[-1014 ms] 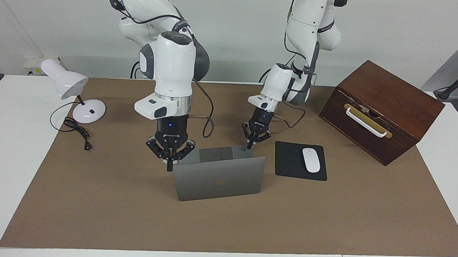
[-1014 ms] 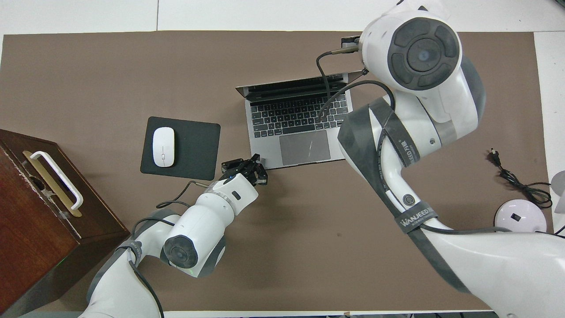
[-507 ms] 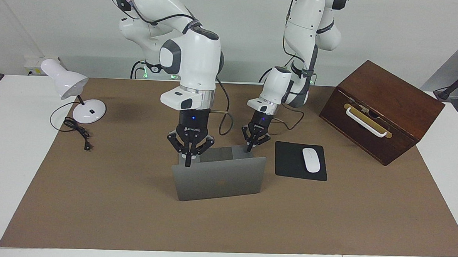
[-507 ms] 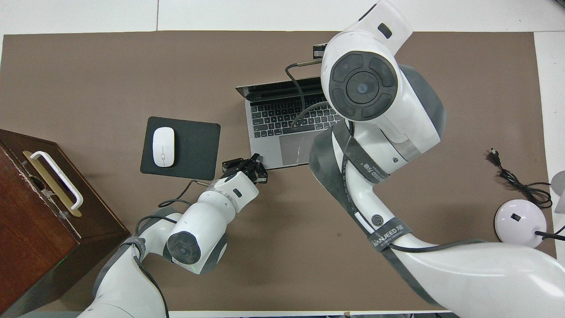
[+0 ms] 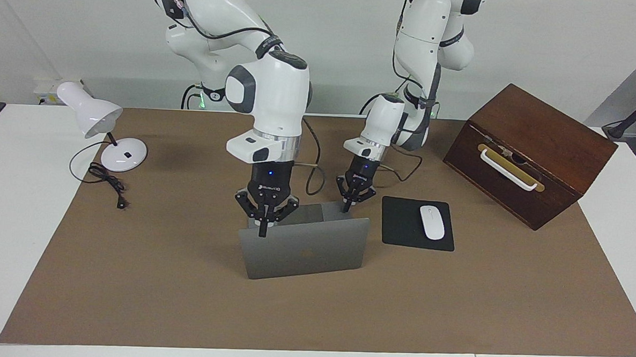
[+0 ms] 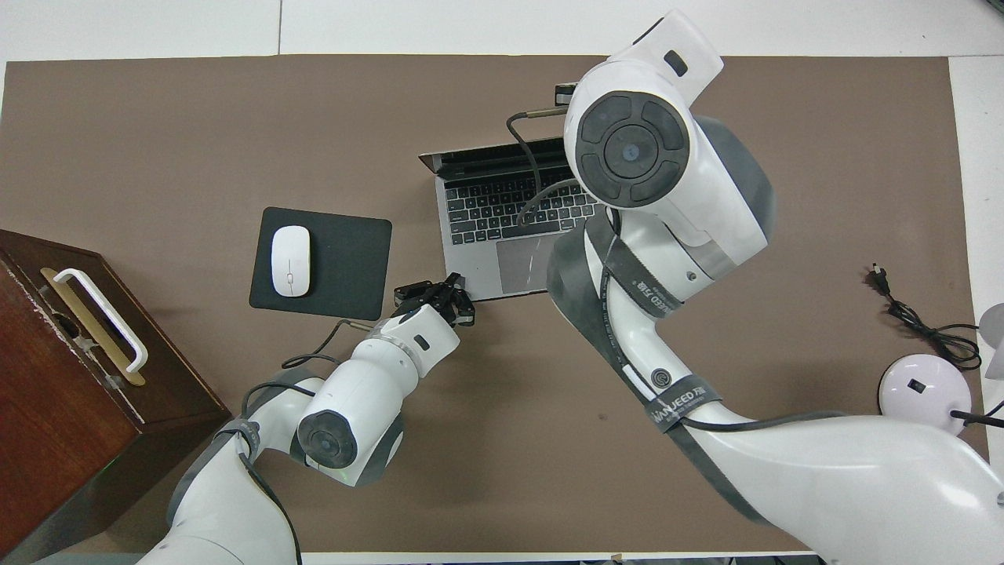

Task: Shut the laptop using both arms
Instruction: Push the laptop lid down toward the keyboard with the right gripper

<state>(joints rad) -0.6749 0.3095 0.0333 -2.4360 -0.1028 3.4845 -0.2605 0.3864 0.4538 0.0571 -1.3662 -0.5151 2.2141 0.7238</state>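
Right arm [image 5: 268,90] comes down from its base in a high bend, forearm dropping nearly straight, silver wrist ring level. Right tool [image 5: 263,231] points down at a slant, fingertips pinched together, outer links splayed wide to either side. In the overhead view the arm's own wrist hides it. Left arm [image 5: 426,43] hangs lower and folds back on itself, short forearm slanting down toward the middle. Left tool [image 5: 345,207] tilts slightly, tips together too; from overhead it [image 6: 455,280] pokes out just ahead of its white wrist.
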